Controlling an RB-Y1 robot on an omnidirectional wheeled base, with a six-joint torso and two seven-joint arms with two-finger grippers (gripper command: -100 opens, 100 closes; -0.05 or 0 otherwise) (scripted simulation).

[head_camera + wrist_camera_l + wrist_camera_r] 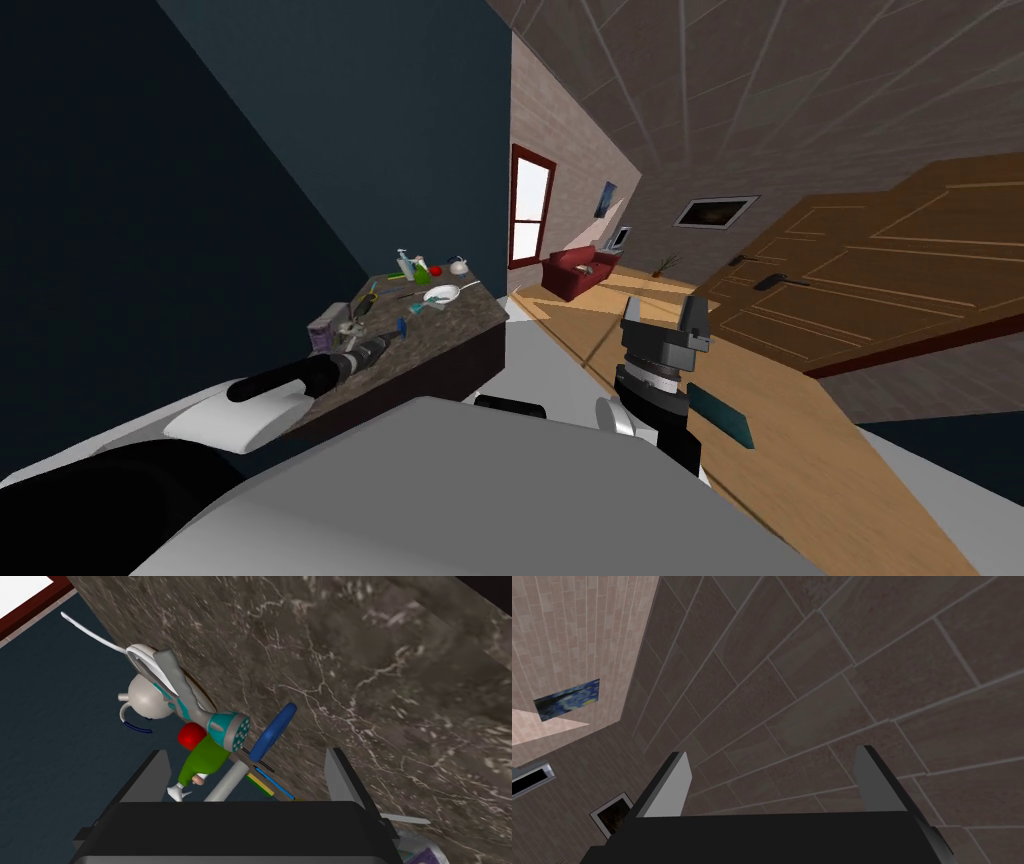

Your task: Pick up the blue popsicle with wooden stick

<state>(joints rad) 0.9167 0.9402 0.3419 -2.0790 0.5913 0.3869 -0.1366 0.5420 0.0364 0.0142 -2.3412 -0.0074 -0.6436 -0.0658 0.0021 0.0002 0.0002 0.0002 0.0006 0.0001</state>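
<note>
Popsicle point(272, 732): blue, lying on the marble counter point(380, 696), just ahead of the left gripper point(246, 752).
Left gripper: fingers wide, set either side of it, apparently for a grasp.
Right gripper point(772, 757): wide, empty, raised clear.

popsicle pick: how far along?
Done: the left gripper is out over the marbled counter, with the blue popsicle framed between its open fingers. In hand: lining up, nothing gripped yet. Left: close on the popsicle and lift it off the counter. The right gripper is open and idle, held away from the counter.
</note>
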